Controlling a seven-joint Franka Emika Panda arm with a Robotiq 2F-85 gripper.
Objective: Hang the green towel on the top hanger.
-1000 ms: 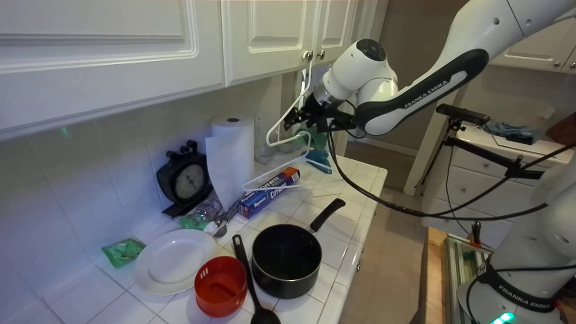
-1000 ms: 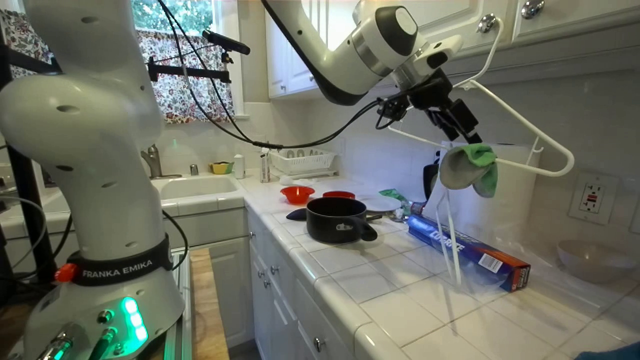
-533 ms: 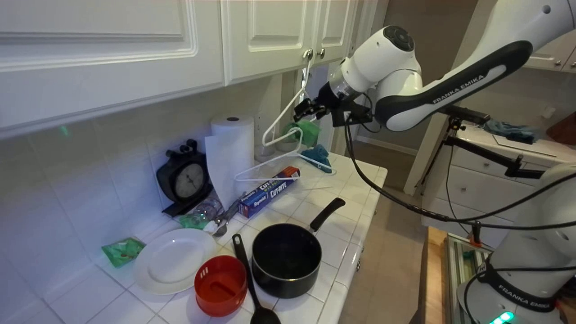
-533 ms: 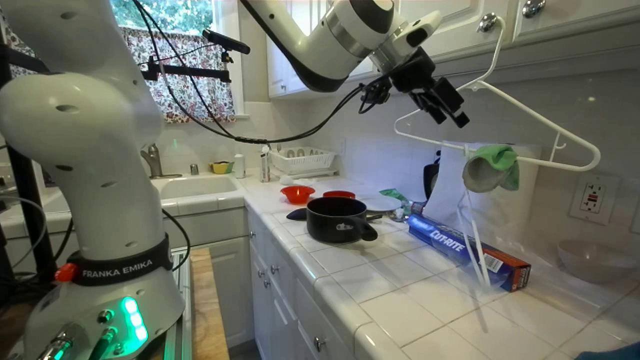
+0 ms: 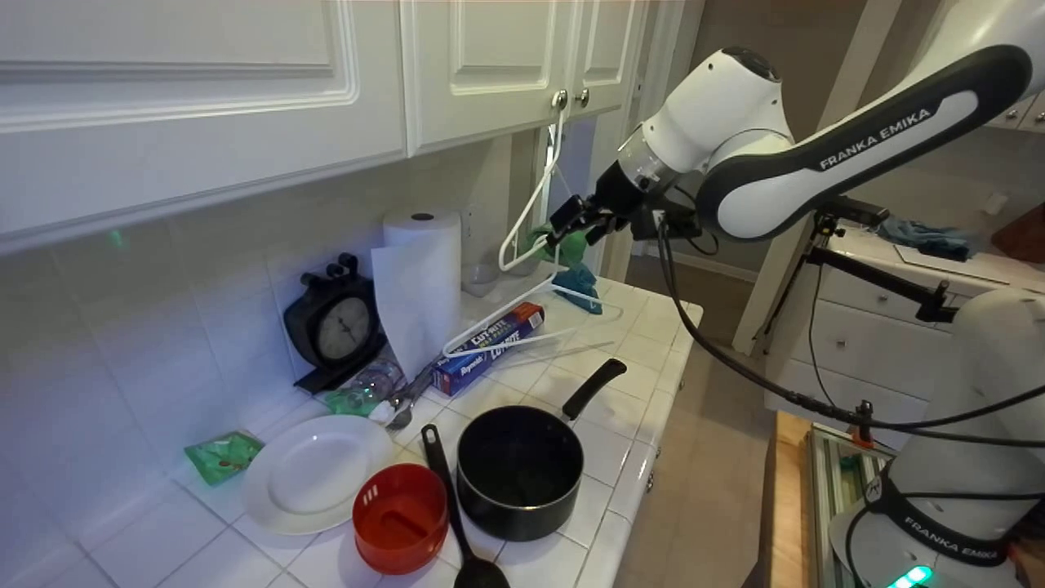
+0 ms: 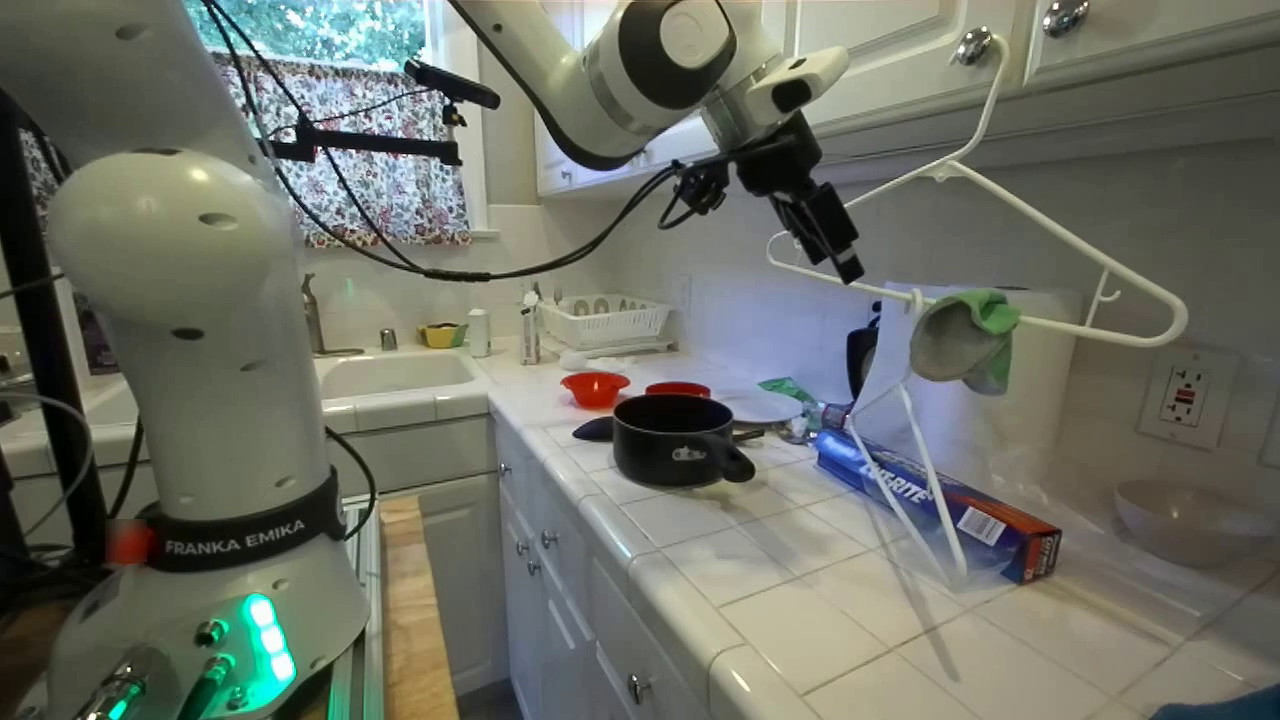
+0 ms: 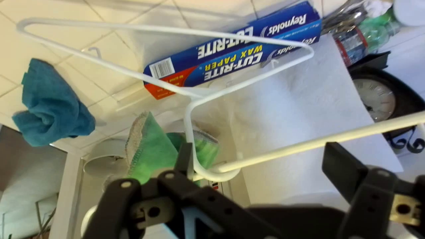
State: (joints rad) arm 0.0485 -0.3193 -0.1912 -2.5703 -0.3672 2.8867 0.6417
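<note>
Nearest in the wrist view is the hard black gripper (image 7: 259,159), its blocky jaws wide apart; whether a fingertip touches the bar behind it is unclear. That bar is the smooth, rounded bottom of the top hanger (image 7: 298,148), a slim white triangle hooked on a shiny round cabinet knob (image 6: 972,46) in both exterior views. The green towel (image 7: 154,149) is draped over the bar, soft and folded, green on one face, greyish and coarser-looking on the other. Just beside it, the curved hook of the lower hanger (image 7: 196,94) sits on the same bar. Farther down, on glossy square counter tiles (image 6: 810,620), lie a crumpled, plush-looking blue cloth (image 7: 54,106) and a long, slick wax paper box (image 7: 232,54); a limp white paper-towel sheet (image 7: 335,99) hangs near the box.

Part of the towel is hidden behind the gripper in the wrist view, where the bar runs out of frame and the black case of a dial (image 7: 375,96) is cut off. In an exterior view a sliver of the blue cloth (image 6: 1215,706) shows, and the pale see-through bowl (image 6: 1190,515) is hard to make out.
</note>
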